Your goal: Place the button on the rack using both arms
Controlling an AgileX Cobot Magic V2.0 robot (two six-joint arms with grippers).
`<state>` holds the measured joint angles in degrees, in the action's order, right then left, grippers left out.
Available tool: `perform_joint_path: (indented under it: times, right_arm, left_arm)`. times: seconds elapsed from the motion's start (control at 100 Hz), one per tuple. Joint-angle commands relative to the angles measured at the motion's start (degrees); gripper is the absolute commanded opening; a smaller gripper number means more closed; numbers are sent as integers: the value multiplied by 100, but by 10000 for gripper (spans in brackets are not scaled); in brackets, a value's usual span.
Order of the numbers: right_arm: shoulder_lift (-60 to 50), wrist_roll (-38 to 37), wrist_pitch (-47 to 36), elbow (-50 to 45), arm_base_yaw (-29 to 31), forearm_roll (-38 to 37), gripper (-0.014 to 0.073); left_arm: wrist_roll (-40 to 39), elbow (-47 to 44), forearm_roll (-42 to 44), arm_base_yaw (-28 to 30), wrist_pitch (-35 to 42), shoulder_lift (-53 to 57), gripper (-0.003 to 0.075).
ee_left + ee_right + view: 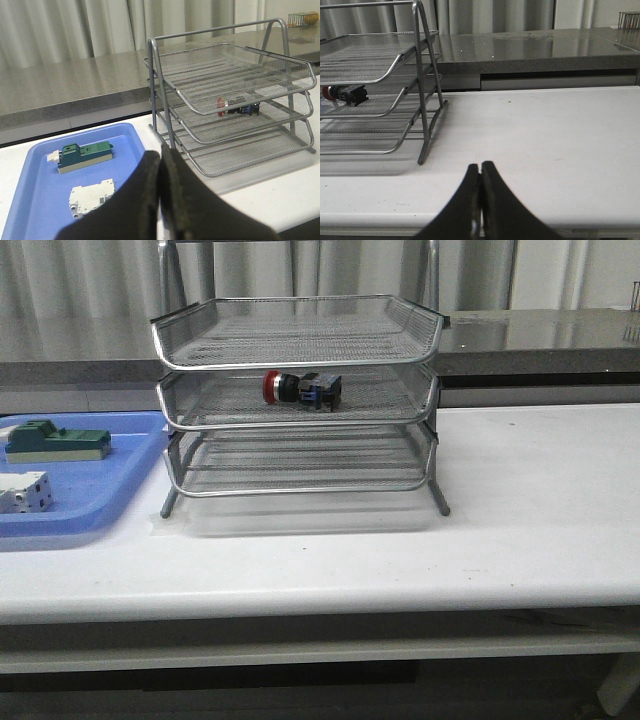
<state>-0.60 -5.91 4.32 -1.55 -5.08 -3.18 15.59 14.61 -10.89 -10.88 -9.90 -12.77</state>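
1. The rack [296,400] is a three-tier stand of fine silver wire mesh, each tray edged with a rounded chrome rim and carried on thin metal legs; it stands on the smooth white table [520,510].
2. The button [302,388] lies on its side in the middle tier, near the centre of the mesh. Its glossy red mushroom cap points toward the blue tray side, followed by a black cylindrical body and a blue-black rear block.
3. Beside the rack sits a flat blue plastic tray [120,500] with a raised lip. On it lie a green block [57,441] on a pale base and, nearer the table's front edge, a white block [24,491]; the two are apart.
4. The left gripper [160,187] has matte black, tapered fingers pressed together with only a thin seam between them; it holds nothing and touches nothing, hanging above the table near the tray's edge.
5. The right gripper [480,192] looks the same: curved black fingers closed against each other, empty, over bare table on the rack's other side, well apart from the legs.
6. Behind the table runs a grey speckled stone-like counter [540,335], with pale pleated curtains beyond.
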Motion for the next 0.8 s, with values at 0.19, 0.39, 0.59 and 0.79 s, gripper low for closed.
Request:
perform_joint_path:
  times: [0.19, 0.39, 0.59, 0.79]
  right_arm:
    - [-78, 31, -498, 95, 38, 6, -60]
    - [-78, 31, -498, 95, 38, 6, -60]
    - [-78, 31, -498, 95, 38, 6, -60]
    - [-78, 31, -498, 95, 38, 6, -60]
  left_arm:
    - [-61, 158, -66, 13, 498, -41, -20]
    - [-61, 158, -66, 13, 498, -41, -20]
    - [-61, 158, -66, 13, 498, -41, -20]
    - [-646, 146, 353, 13, 519, -41, -20]
